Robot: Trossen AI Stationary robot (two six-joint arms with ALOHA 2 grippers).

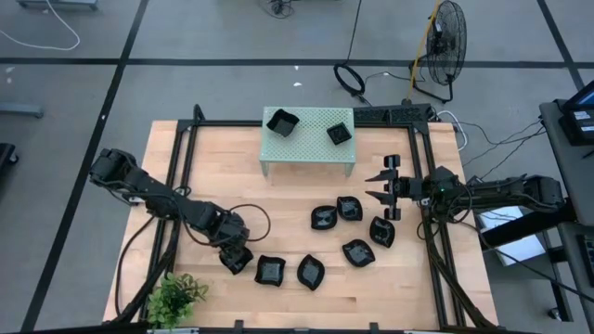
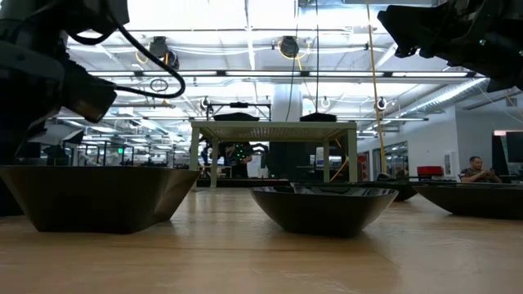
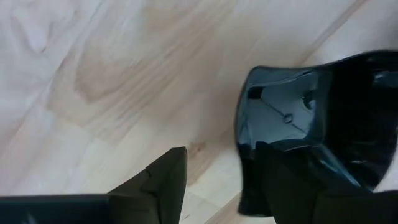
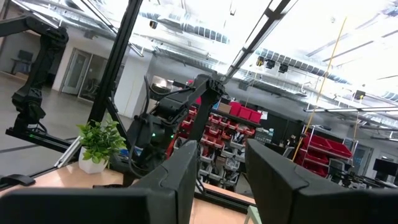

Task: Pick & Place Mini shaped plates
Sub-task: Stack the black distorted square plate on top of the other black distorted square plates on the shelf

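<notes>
Resting on the wooden table [image 1: 186, 167], a small black dish [image 3: 311, 118] lies directly at the left gripper [image 1: 236, 259], near the front edge. In the left wrist view one finger [image 3: 292, 180] stands over the near rim of this dish and the other finger [image 3: 165, 180] is out over bare wood, so the jaws are apart and they do not clamp the dish. Just beside this gripper, on the side toward the right arm, two more dishes sit on the table, a square one [image 1: 269, 270] and a leaf-like one [image 1: 311, 272].

Farther away, below the right gripper [image 1: 384, 189], a group of four dishes [image 1: 348, 209] lies on the wood. The right gripper hangs in the air above the table, beside this group, with its fingers apart and nothing between them.

Behind both grippers a pale green stand [image 1: 308, 153] with a perforated top carries two dishes, one [image 1: 281, 122] near its left end and one [image 1: 338, 134] near its right end. A small green plant [image 1: 176, 297] stands at the front corner of the table, close to the left gripper. In the low view a person [image 2: 480, 170] sits far back in the room.
</notes>
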